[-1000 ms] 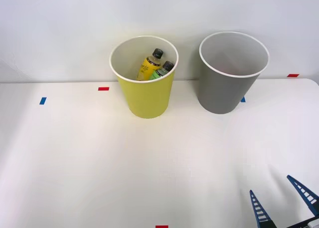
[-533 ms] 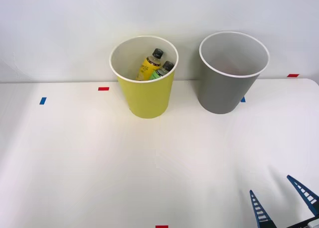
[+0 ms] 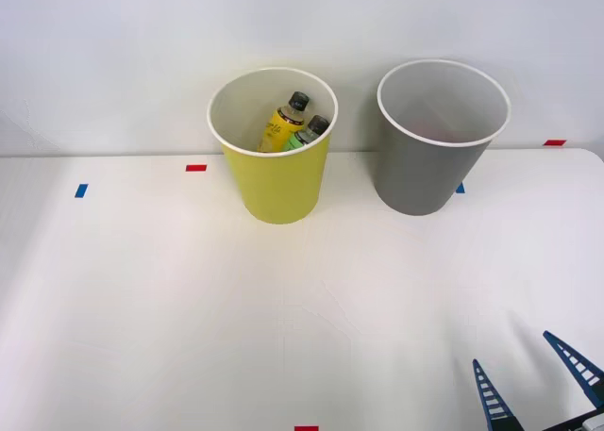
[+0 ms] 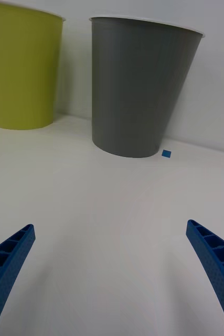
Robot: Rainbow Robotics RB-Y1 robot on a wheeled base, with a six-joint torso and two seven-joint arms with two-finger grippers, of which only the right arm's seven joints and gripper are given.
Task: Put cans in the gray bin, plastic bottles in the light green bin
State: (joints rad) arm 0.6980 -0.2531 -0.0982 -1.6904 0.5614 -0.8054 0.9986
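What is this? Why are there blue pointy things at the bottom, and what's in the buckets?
Those blue pointy things are a robot's fingers. Together they make its grabbing tool, open now and holding nothing. One picture looks down from above the robot's arms; the other comes from a camera on its wrist, so the fingers look big. On the white table stand two bins. The light green bin holds two small bottles, one with a yellow label and one with a green label. The gray bin is beside it; its bottom is hidden. Small coloured tape marks dot the table.

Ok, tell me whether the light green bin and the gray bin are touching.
Apart. The front view shows a strip of wall and table between the light green bin and the gray bin; the right wrist view shows that gap too.
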